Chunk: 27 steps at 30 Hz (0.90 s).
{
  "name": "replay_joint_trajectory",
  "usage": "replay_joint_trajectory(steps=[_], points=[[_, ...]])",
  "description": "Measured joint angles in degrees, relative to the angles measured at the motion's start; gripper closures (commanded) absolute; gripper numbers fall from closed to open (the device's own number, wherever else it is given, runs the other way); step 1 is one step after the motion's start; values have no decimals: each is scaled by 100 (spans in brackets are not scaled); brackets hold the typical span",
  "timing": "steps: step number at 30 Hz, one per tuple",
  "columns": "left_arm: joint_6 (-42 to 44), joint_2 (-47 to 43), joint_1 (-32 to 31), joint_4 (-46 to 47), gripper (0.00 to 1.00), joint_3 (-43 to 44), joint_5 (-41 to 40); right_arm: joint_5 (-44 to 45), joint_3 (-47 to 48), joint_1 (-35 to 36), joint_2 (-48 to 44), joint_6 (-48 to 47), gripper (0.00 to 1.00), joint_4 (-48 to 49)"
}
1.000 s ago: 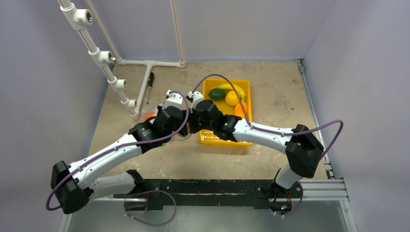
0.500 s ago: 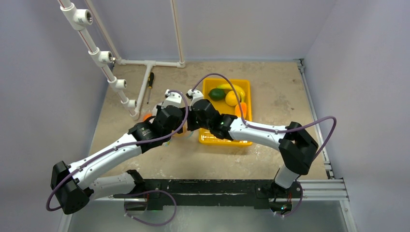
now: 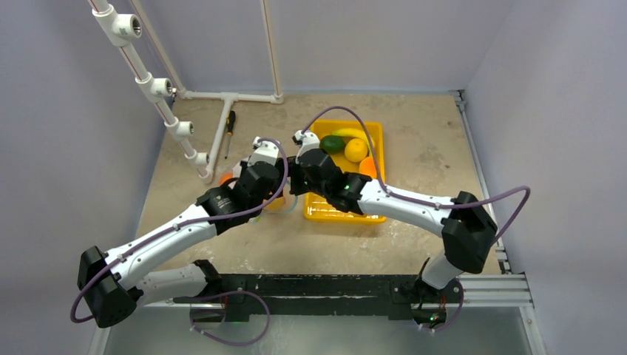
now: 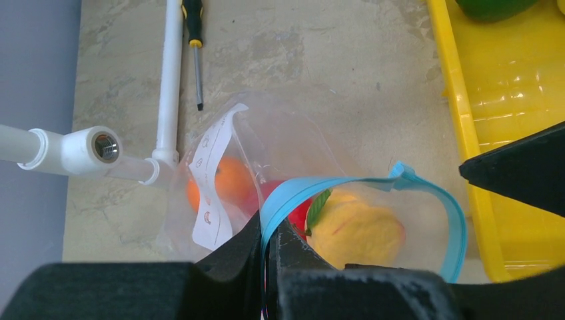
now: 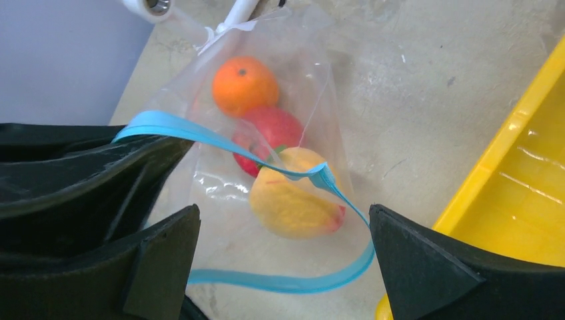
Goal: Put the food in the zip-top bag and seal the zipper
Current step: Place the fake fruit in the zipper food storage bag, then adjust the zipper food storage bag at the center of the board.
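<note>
The clear zip-top bag (image 4: 286, 133) hangs open from my left gripper (image 4: 270, 243), which is shut on the teal-blue zipper (image 4: 346, 181) at its left end. Inside the bag lie an orange (image 4: 230, 179), a red piece (image 4: 301, 212) and a peach (image 4: 356, 230). My right gripper (image 5: 284, 220) is open and empty, straddling the bag's mouth just above the zipper (image 5: 280, 283) and the peach (image 5: 293, 200). A dark green piece (image 3: 332, 144), a lemon (image 3: 356, 150), a banana (image 3: 344, 133) and an orange piece (image 3: 367, 166) lie in the yellow tray (image 3: 344, 211).
The yellow tray's rim (image 5: 506, 140) is close on the right of the bag. A white pipe frame (image 4: 166, 87) and a screwdriver (image 4: 194, 47) lie to the left and behind the bag. Both wrists are crowded together over the bag (image 3: 277, 201).
The right wrist has shifted slightly away and back over the bag, and its elbow swung right. The left gripper has kept its hold on the zipper.
</note>
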Motion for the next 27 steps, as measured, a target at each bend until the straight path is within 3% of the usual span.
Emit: replay_joint_trajectory(steps=[12, 27], points=[[0, 24, 2, 35, 100, 0, 74, 72, -557, 24, -846, 378, 2, -83], [0, 24, 2, 35, 100, 0, 74, -122, -944, 24, -269, 970, 21, 17]])
